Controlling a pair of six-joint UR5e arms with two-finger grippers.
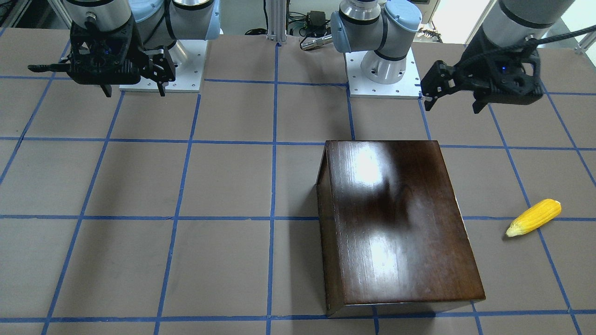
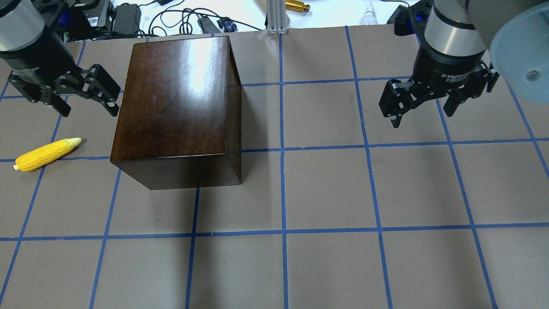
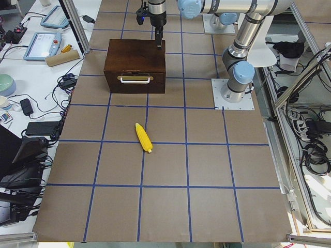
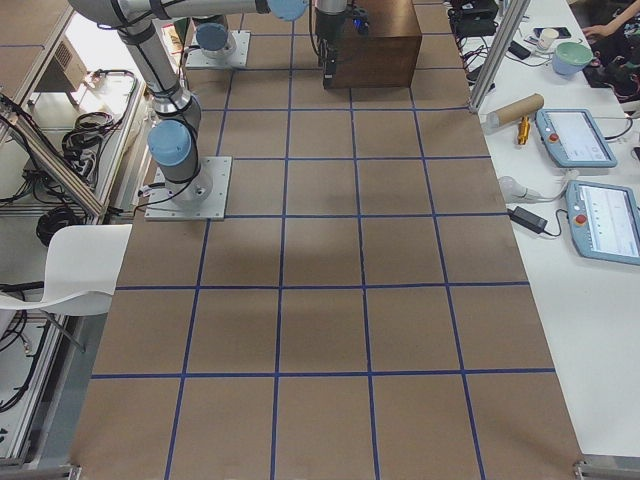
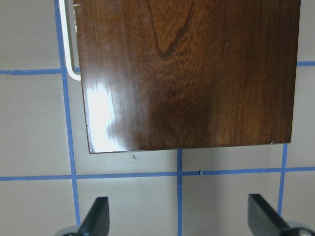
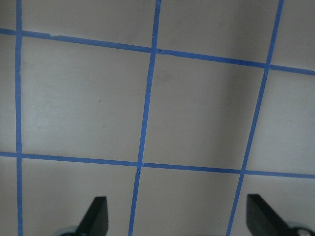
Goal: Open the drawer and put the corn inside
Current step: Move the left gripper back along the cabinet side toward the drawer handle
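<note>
Above the tabletop [image 2: 326, 193], just beside the box [image 2: 176, 98], my left hand [image 2: 91, 111] hung with its fingers spread and empty. My right hand [image 2: 421, 119] hovered likewise apart, well off to the other side. The drawer [image 3: 135, 84] sat shut, its pale handle [image 3: 135, 78] facing the corn [image 2: 47, 153], which lay apart on the tabletop. Nothing was begun, I judged. Opening came first, so the left hand had to drop to the handle and pull.
</note>
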